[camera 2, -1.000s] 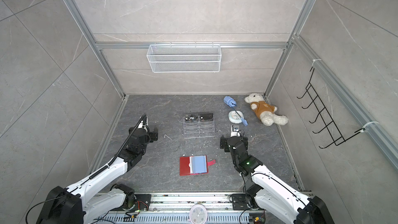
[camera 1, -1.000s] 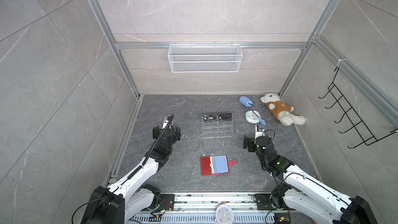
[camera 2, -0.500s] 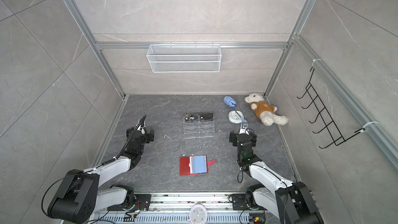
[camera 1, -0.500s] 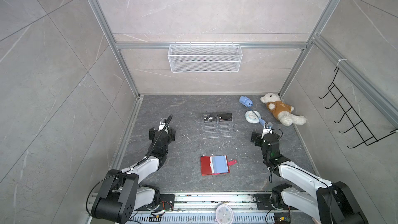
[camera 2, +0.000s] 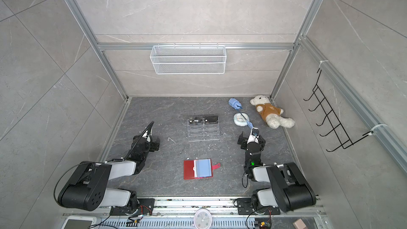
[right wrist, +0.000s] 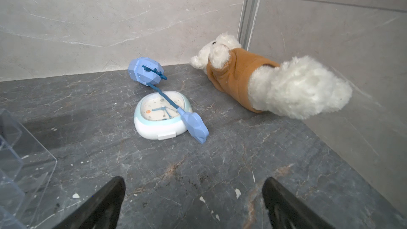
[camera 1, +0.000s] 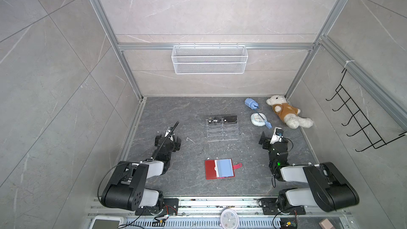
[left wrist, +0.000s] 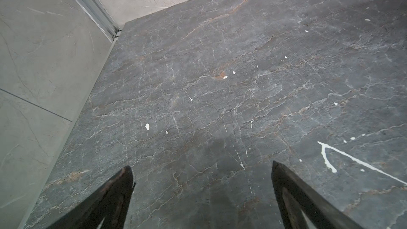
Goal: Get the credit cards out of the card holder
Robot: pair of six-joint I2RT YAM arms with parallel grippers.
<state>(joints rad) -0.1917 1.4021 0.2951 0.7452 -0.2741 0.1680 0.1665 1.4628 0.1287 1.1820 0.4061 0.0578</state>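
Both arms are folded low, with the upper links doubled back over their bases at the near rail and the forearms reaching forward toward the back wall. The left gripper (camera 1: 168, 143) hangs just over the dark stone-patterned tabletop (camera 1: 193, 111) on the left side. Its jaws are spread wide with nothing between them. The left wrist view shows this gripper (left wrist: 200, 168) over bare tabletop flecked with white, with a wall corner beyond. The right gripper (camera 1: 273, 140) mirrors it on the right side, also spread wide and holding nothing. The card holder (camera 1: 211, 169) lies open and flat near the front middle, between the two arms and well apart from both. Its red cover faces up, a pale blue sleeve lies over the right half, and the snap tab points right. The credit cards (camera 1: 222, 120), two black ones, the left marked "Vip", stand side by side in the rear tier of a clear acrylic stand (camera 1: 222, 133), behind the card holder. Holder and cards show in both top views only. The right wrist view shows up close, beyond the right gripper (right wrist: 193, 180), a small white clock (right wrist: 161, 115) with a blue cord across its face. Near it are a blue faceted toy (right wrist: 145, 70) and a white plush bear (right wrist: 242, 78) in a brown top lying in the far corner. One corner of the stand also appears at the edge of that view.
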